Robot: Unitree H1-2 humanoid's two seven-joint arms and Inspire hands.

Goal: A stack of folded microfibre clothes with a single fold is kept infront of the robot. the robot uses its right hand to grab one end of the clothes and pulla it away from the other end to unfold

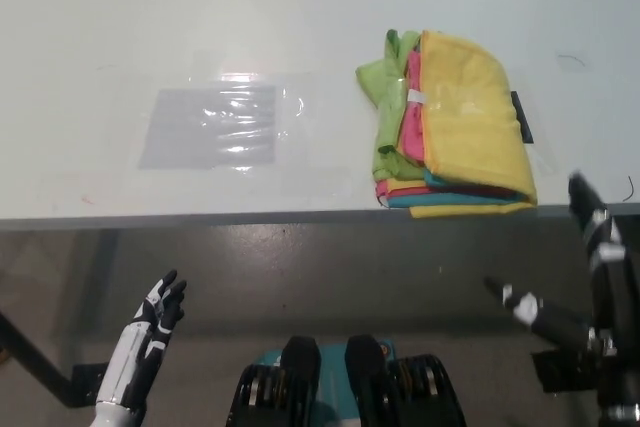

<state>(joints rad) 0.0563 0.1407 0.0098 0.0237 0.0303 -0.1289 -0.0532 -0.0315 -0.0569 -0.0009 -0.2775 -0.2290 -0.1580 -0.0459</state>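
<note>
While the black right robot hand (590,277) hangs spread and empty at four o'clock below the tabletop (300,7), the soft, light folded microfibre cloths (455,127) at two o'clock look easiest gripped by the top yellow cloth's near edge.

Folded cloth stack (455,127) at table (100,27) edge
</note>
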